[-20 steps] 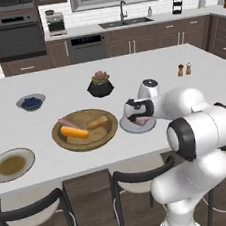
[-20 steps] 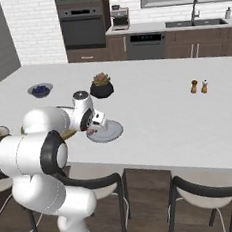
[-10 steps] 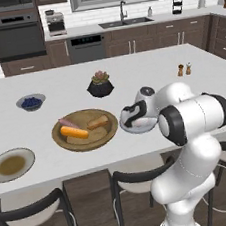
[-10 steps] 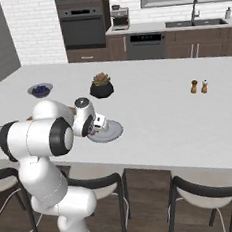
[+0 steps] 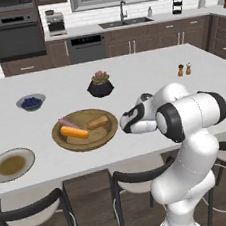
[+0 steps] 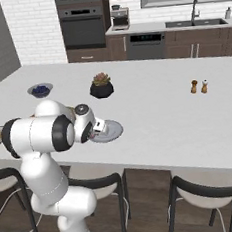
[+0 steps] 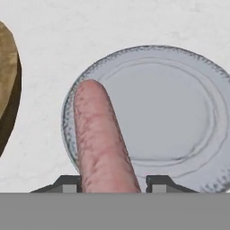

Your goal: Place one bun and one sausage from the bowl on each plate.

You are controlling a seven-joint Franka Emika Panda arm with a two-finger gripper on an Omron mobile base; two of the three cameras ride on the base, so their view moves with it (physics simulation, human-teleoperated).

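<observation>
Gripper (image 7: 111, 186) jaws clamp a sausage (image 7: 101, 143) over the grey plate (image 7: 179, 81); its fingertips are mostly cut off, the wooden bowl (image 7: 6, 85) only an edge.

the white counter (image 5: 129, 70) carries the wooden bowl (image 5: 85, 129); left of the bowl a tan plate (image 5: 12, 164), right a grey plate (image 6: 108, 131), behind it a black plant pot (image 5: 100, 85) and a berry bowl (image 5: 31, 101).

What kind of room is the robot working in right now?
Very likely a home kitchen: a built-in wall oven, a sink with faucet under a window, and dark cabinets behind a long white island counter with stools.
</observation>
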